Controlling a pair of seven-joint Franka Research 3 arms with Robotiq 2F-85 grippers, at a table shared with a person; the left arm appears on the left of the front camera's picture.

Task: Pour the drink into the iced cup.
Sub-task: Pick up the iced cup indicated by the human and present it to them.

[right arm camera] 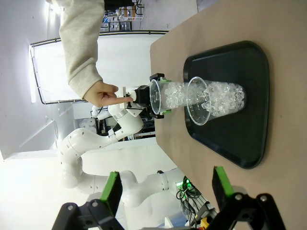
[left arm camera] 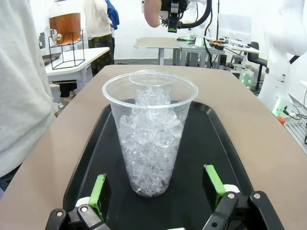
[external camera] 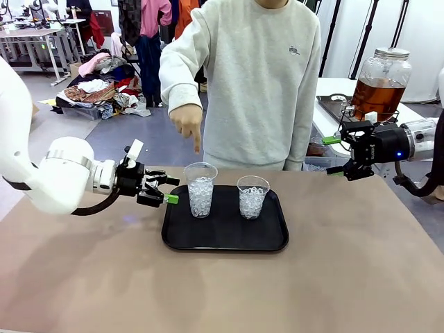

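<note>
Left fingers (external camera: 171, 199): standing apart, hovering low at the left edge of the tray and aiming at the left iced cup.
Left iced cup (left arm camera: 150, 139): clear plastic, packed with ice, lining up with the gap between the green pads (left arm camera: 99, 189); neither pad is touching it.
Right iced cup (external camera: 252, 197): standing just beside the first, also holding ice.
Tray (external camera: 225, 239): black, lying mid-bench and carrying both cups.
Right fingers (external camera: 331, 140): spreading wide, gripping nothing, hanging above the far right edge of the bench (external camera: 347, 263).
Drink (external camera: 374, 97): amber liquid sitting in a glass dispenser (external camera: 383, 69) on a side table behind the right arm, well apart from the cups.
Person's hand (external camera: 187, 122): pointing an index finger down, just above the left iced cup.
</note>
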